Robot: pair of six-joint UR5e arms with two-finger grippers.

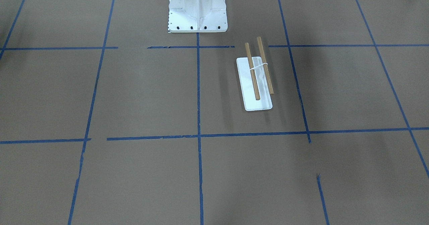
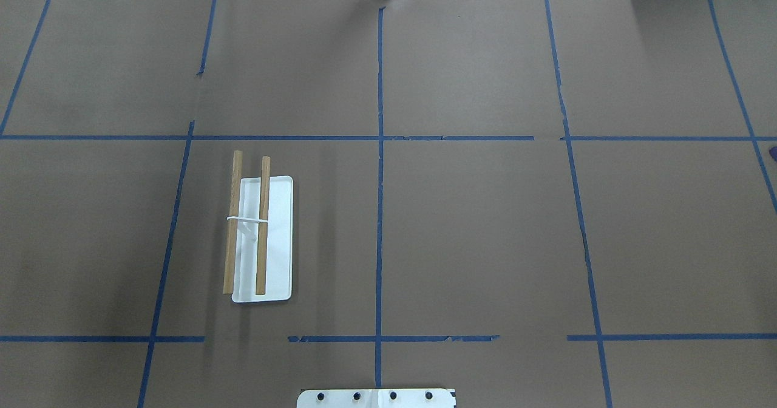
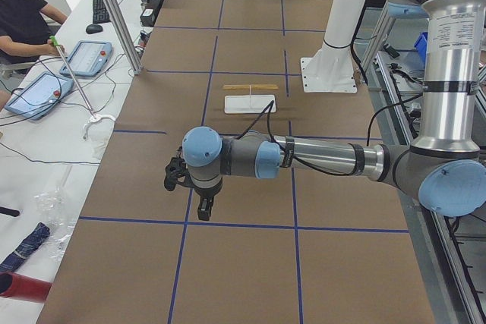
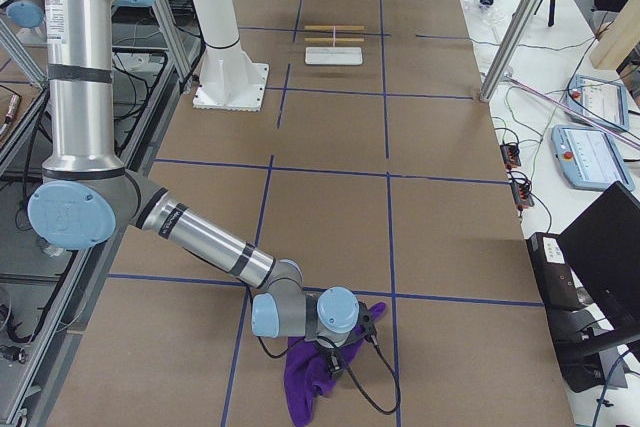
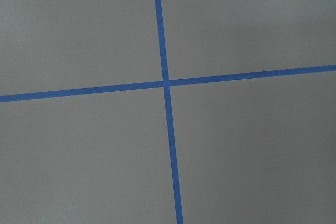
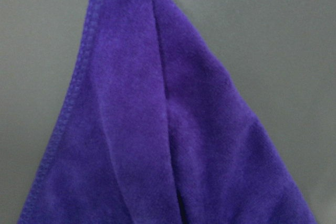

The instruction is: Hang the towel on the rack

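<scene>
The rack (image 2: 261,238) is a small stand with two light-brown dowels on a flat white base; it also shows in the front view (image 1: 258,81) and, far off, in the side views (image 3: 250,96) (image 4: 333,42). The purple towel (image 4: 305,387) lies bunched at the table's end on my right, rising into a peak under my right gripper (image 4: 335,362). It fills the middle of the right wrist view (image 6: 168,129). My left gripper (image 3: 203,206) points down over bare table, far from the rack. I cannot tell whether either gripper is open or shut.
The large white bolted pedestal (image 1: 197,7) stands at the robot's side of the table. Blue tape lines (image 5: 165,83) cross the brown paper. A seated person (image 3: 19,13) and tablets (image 3: 83,57) are beside the table; a laptop (image 4: 605,247) is at the other end.
</scene>
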